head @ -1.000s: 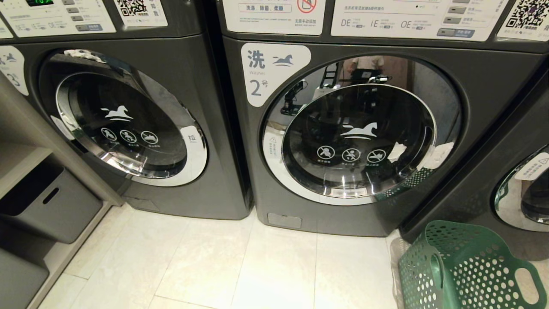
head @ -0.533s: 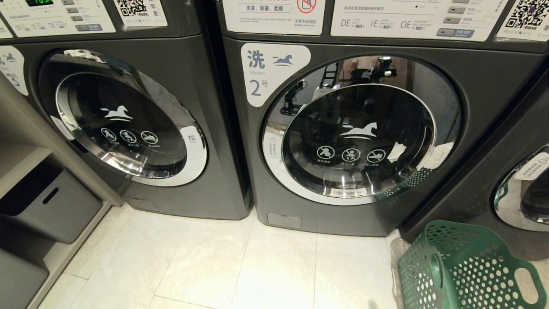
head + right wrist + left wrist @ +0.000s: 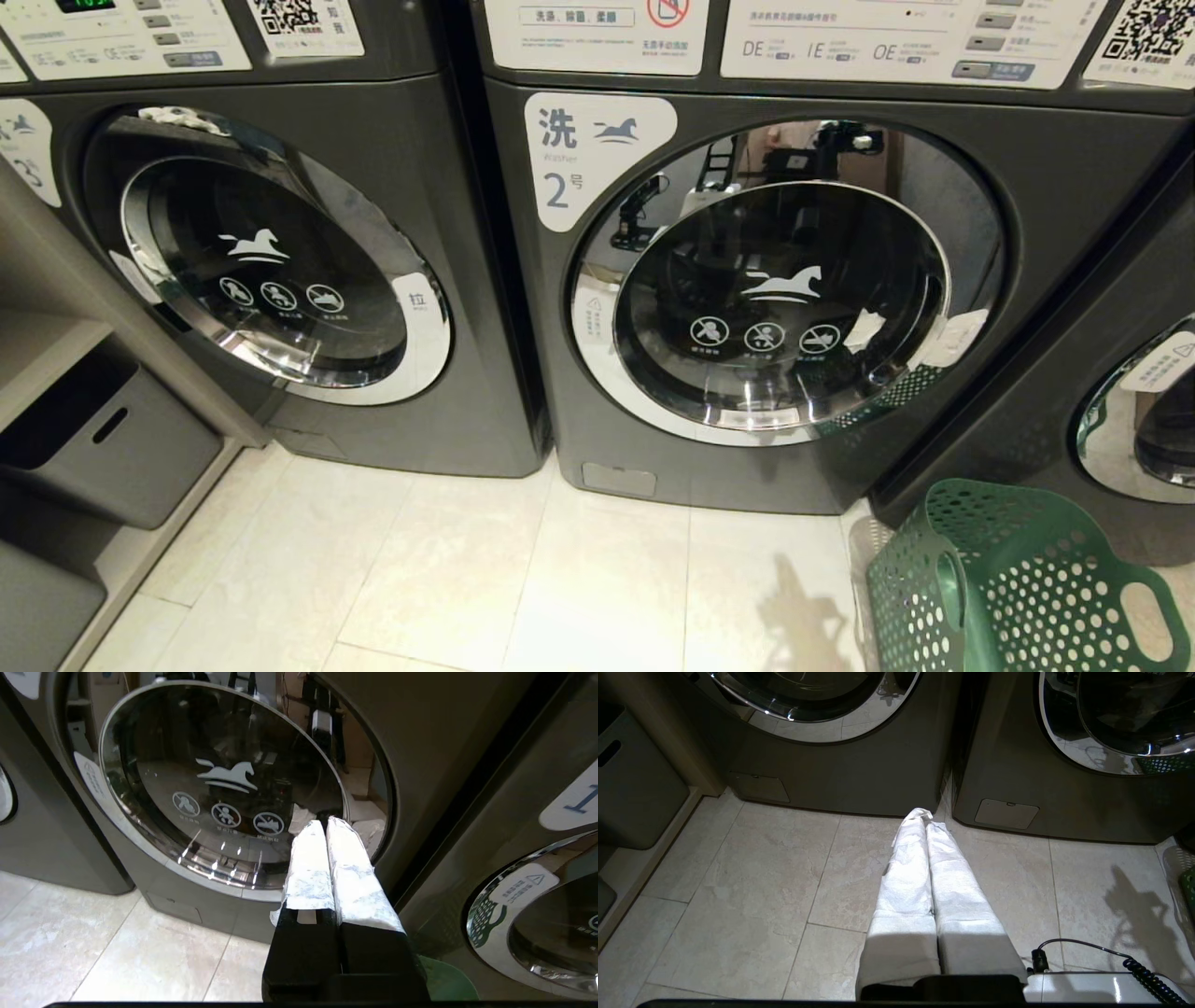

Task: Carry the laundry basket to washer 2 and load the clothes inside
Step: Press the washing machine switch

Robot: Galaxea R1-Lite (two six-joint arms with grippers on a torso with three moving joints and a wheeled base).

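1. Basket point(image 3: 1018, 583) stands on the floor right of washer 2 point(image 3: 794, 280), whose door is closed.
2. Light, stiff plastic; best gripped at an oval handle.
3. Right gripper point(image 3: 325, 823) closed, empty, near the door; left gripper point(image 3: 924, 814) closed, empty.

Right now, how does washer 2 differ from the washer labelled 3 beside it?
Washer 2 stands in the middle of the head view, its door shut flush; the washer labelled 3 stands to the left, its door also shut. Both are dark grey, with chrome-rimmed doors and a white horse logo.
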